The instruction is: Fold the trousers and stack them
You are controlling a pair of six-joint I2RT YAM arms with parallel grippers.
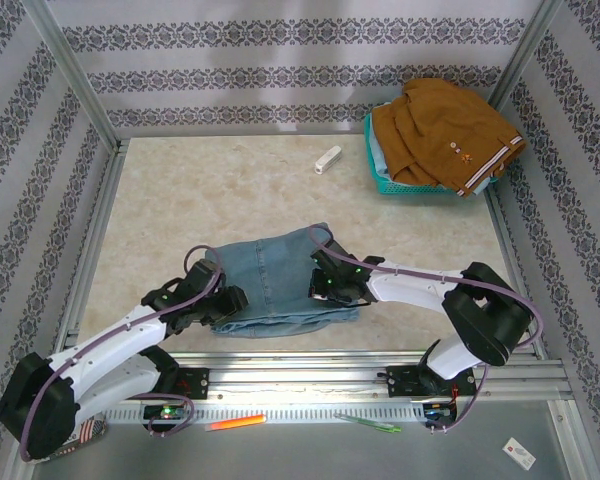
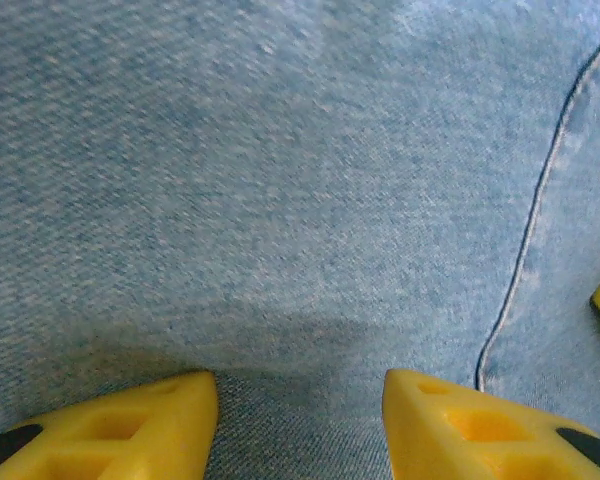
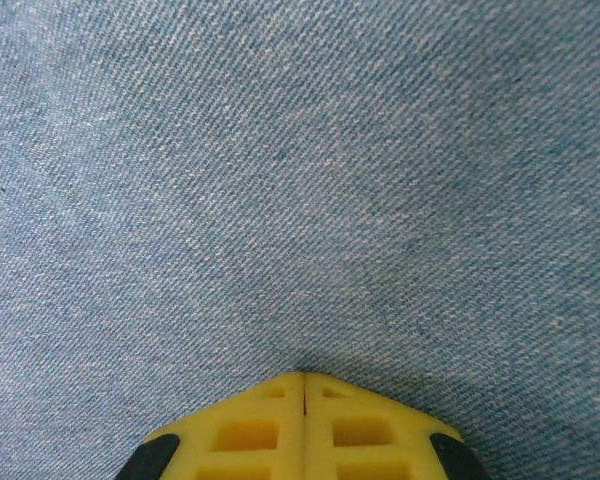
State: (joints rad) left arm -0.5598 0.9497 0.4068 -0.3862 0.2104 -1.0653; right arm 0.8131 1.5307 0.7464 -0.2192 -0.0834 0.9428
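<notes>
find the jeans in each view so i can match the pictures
Top external: jeans folded at centre, between left gripper and right gripper.
Left wrist: denim beyond the parted fingers, seam at right.
Right wrist: denim beyond the closed fingers.
Shared landmark: that seam, also right of the left gripper from above.

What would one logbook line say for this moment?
trousers: folded on table | left gripper: open over denim | right gripper: shut, tip at denim

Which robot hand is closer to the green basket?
Right. The right gripper is over the right part of the trousers, nearer the basket in the far right corner. The left gripper is at their left edge, farther away.
</notes>
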